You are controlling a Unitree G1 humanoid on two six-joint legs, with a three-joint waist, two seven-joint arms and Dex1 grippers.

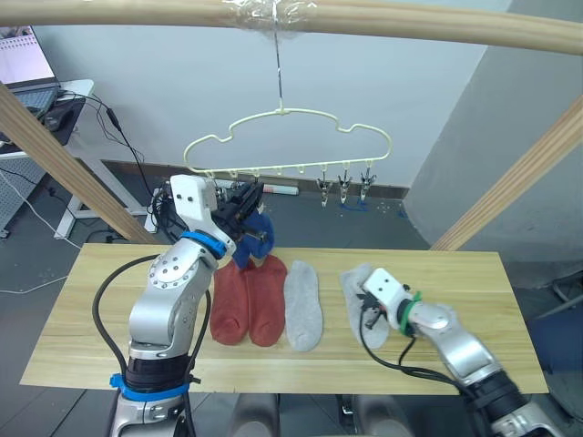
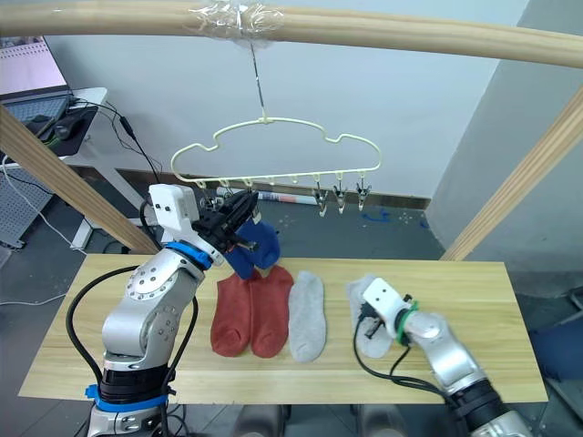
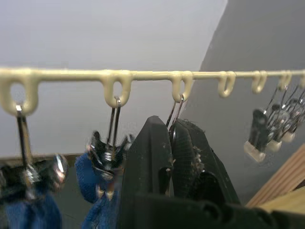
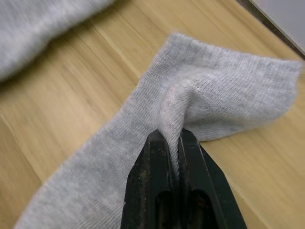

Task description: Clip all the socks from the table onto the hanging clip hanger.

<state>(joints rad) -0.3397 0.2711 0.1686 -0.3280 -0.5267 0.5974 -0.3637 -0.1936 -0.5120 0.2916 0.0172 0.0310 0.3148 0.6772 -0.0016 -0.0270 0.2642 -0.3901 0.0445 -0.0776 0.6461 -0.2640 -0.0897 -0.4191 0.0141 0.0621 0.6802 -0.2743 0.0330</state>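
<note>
Right claw [image 4: 172, 138] is low on the bench [image 1: 109, 309], fingers pinched narrow on a fold of a light grey sock [image 4: 224, 90] (fabric bunches up between the tips). That sock lies on the right part of the bench, flat apart from the pinched fold. A second grey sock [image 1: 303, 305] lies just to its left, apart from it. Next come two rust-red socks [image 1: 249, 300] side by side, touching each other, toes toward the robot.

Left claw [image 3: 171, 143] is raised above the far edge of the bench, up at the clip hanger [image 1: 290, 146], fingers nearly closed around the wire of a clip [image 3: 176, 107] hanging from the hanger's bar. A blue sock [image 2: 255, 246] hangs just beside that claw, under the left clips; the left arm covers part of it. Three bare clips [image 1: 344, 187] hang toward the hanger's right end. The hanger's hook goes up to a wooden pole [image 1: 410, 23] wrapped with clear tape. Behind is a grey wall and a desk [image 1: 55, 100] with cables on the far left.
</note>
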